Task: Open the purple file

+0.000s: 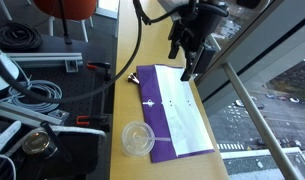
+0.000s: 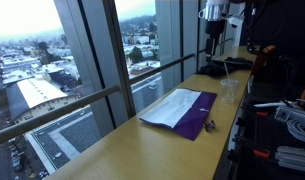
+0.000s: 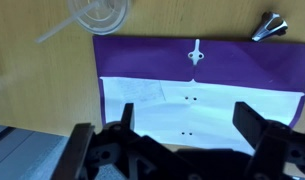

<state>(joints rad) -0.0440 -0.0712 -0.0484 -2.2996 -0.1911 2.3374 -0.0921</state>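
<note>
purple file (image 1: 152, 105): lies flat on the wooden bench (image 1: 121, 104), its long side running along the window glass in both exterior views.
file faces: a purple band on the side away from the glass, and a pale lavender-white face on the glass side.
file details: in the wrist view a small white fastener (image 3: 196, 52) sits on the purple band, and small punched holes dot the pale face.
my end effector (image 3: 187, 118): fingers spread wide and pinching nothing; the pale face shows between them in the wrist view.
my position: in an exterior view my end effector (image 1: 189, 68) hangs over the file's far, glass-side corner; I do not touch it.
clear plastic cup (image 1: 139, 138): on the bench just beside one corner of the purple band, well apart from me.
staple remover (image 3: 270, 25): small and dark, on the bench just beside the purple band's other corner.
</note>
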